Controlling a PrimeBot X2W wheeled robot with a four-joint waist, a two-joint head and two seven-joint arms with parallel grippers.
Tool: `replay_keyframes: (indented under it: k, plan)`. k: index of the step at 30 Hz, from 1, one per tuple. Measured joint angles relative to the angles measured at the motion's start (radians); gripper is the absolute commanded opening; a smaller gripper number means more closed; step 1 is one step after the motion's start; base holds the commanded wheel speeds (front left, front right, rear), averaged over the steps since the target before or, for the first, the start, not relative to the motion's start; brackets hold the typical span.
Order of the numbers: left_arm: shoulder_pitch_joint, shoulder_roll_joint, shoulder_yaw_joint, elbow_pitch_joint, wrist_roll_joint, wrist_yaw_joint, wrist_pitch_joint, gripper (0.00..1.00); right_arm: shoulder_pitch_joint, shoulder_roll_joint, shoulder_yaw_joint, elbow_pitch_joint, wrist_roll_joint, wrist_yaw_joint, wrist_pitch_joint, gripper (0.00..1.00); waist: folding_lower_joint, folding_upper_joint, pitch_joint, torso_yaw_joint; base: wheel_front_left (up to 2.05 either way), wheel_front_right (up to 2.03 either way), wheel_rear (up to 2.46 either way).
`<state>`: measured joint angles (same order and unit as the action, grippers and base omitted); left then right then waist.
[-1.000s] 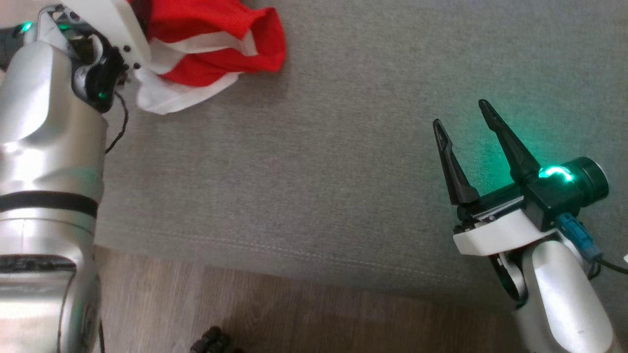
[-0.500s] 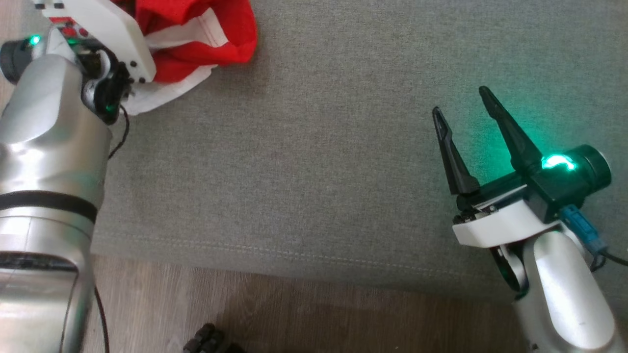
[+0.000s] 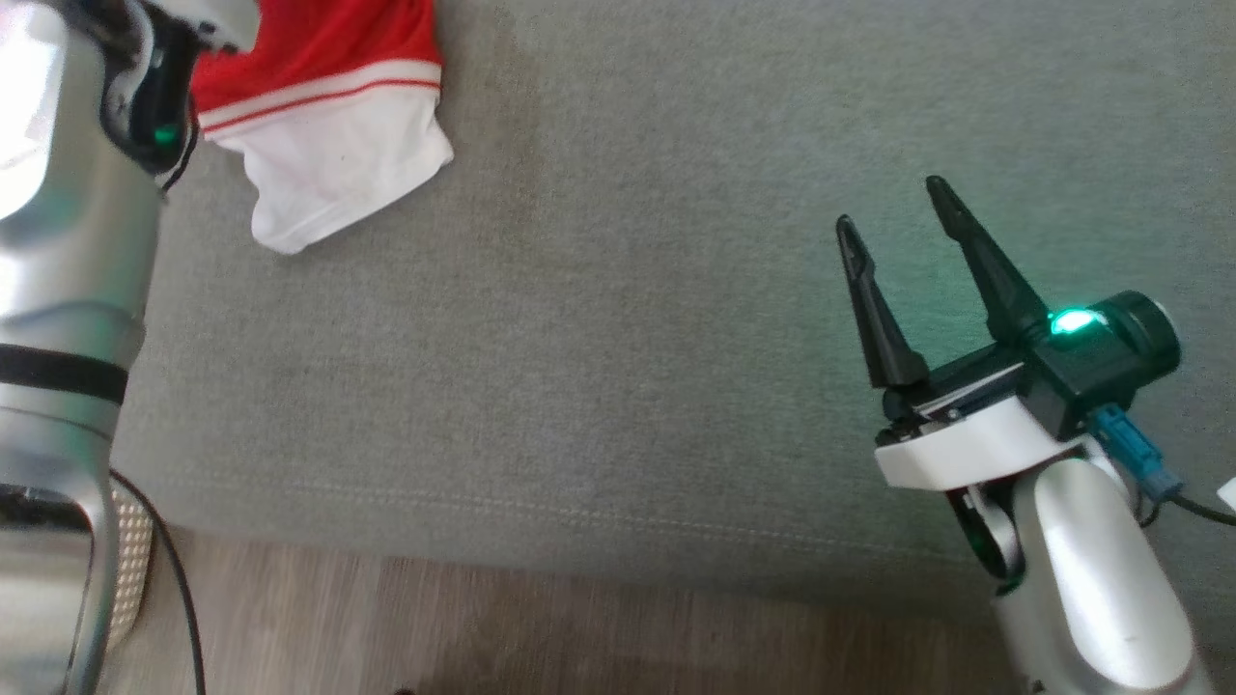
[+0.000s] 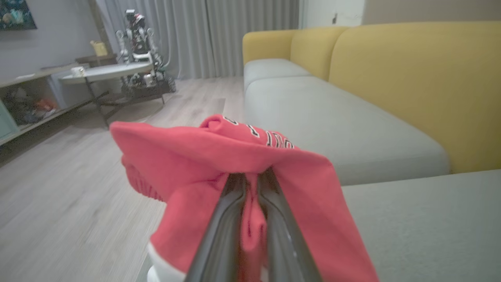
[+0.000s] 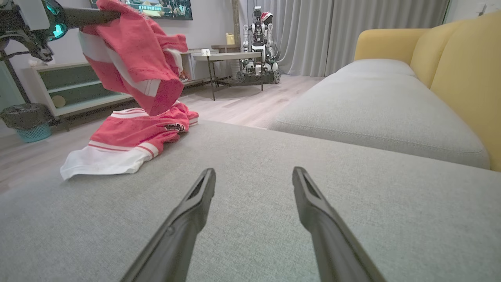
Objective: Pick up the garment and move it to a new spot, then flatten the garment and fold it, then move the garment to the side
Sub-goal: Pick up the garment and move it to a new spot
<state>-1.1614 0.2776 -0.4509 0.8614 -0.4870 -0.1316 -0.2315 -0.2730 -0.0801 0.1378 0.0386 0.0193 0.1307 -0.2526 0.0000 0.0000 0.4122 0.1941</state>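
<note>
Garment (image 4: 188,156) hangs pinched in left tool (image 4: 251,178), well apart from wide-spread right tool (image 3: 890,204).

The garment (image 3: 328,145) is red jersey cloth with a broad white hem band, a thin red stripe running along the band, and white dark-edged lettering on one fold. It is crumpled, not flat. One bunched part is held up off the surface, pinched between the closed fingers of the left gripper (image 4: 252,176), and red folds drape down either side of them. The rest lies in a loose heap at the far left of the grey sofa seat (image 3: 628,338). Its white hem is spread flat toward the seat's front edge.
</note>
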Motion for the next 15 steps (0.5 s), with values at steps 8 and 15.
replay_keyframes:
  k: [8,15]
  plan:
    - [-0.008,0.037,-0.095,-0.158,-0.035,0.000,0.035,0.00,0.004,0.014,0.022,-0.008,0.049,0.000,0.000,1.00,0.0000,0.0000,-0.073,-0.095,0.00,0.00,0.00]
    - [-0.007,0.036,-0.159,-0.310,-0.053,0.000,0.083,0.00,0.026,0.015,0.036,-0.037,0.104,0.000,0.000,1.00,0.0000,0.0000,-0.109,-0.247,0.00,0.00,0.00]
